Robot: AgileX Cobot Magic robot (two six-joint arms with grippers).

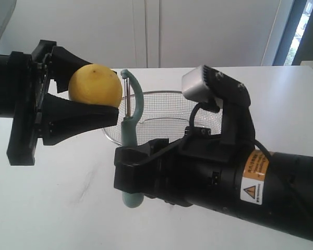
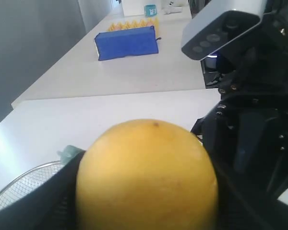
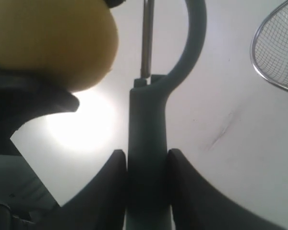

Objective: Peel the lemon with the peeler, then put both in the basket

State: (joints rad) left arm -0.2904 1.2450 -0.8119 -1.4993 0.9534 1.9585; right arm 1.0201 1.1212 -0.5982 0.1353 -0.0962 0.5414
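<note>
The yellow lemon (image 1: 95,85) is held in the air, clamped between the black fingers of my left gripper (image 1: 88,88); it fills the left wrist view, lemon (image 2: 146,177). My right gripper (image 1: 131,156) is shut on the teal handle of the peeler (image 1: 130,133), which stands upright with its metal blade just right of the lemon, a small gap between them. In the right wrist view the peeler (image 3: 148,124) rises between the two fingers, with the lemon (image 3: 53,43) beside its blade. The wire mesh basket (image 1: 167,112) sits on the table behind the peeler.
A white table (image 1: 68,182) lies under both arms. The right arm's grey wrist camera (image 1: 201,86) hangs over the basket. Far off in the left wrist view stands a blue box (image 2: 127,43) on another white surface.
</note>
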